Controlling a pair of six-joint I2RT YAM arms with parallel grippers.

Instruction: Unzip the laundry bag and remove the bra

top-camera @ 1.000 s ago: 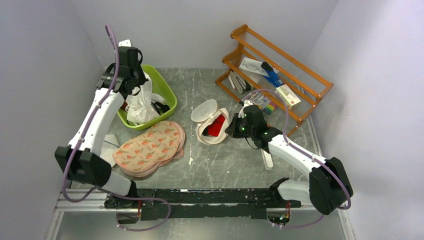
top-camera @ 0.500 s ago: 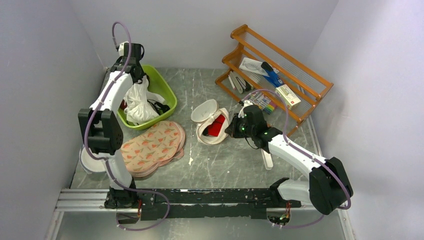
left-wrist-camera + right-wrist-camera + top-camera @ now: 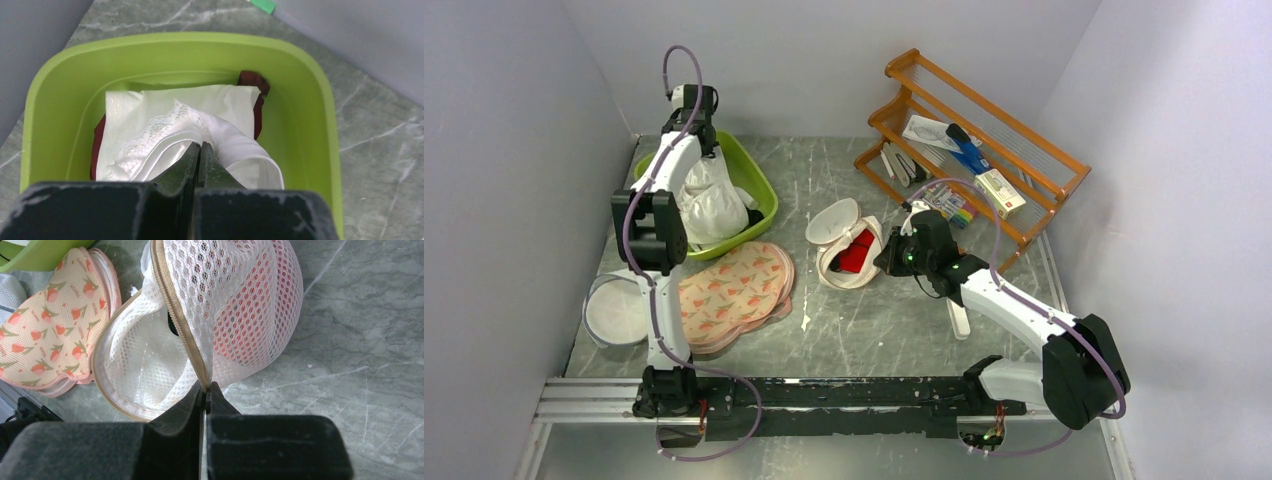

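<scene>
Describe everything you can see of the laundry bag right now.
The laundry bag is a small rounded pouch of white open mesh edged with beige zipper tape. It is unzipped most of the way, with its lid flap folded open to show a white mesh lining. It lies on the grey marbled table, beside the fruit-printed pads. A red cloth item sits inside, showing through the mesh. The right gripper is shut on the zipper edge at the bag's rim.

Grey marbled tabletop [image 3: 874, 325], pale walls [image 3: 824, 60], wooden rack [image 3: 1009, 118]
</scene>
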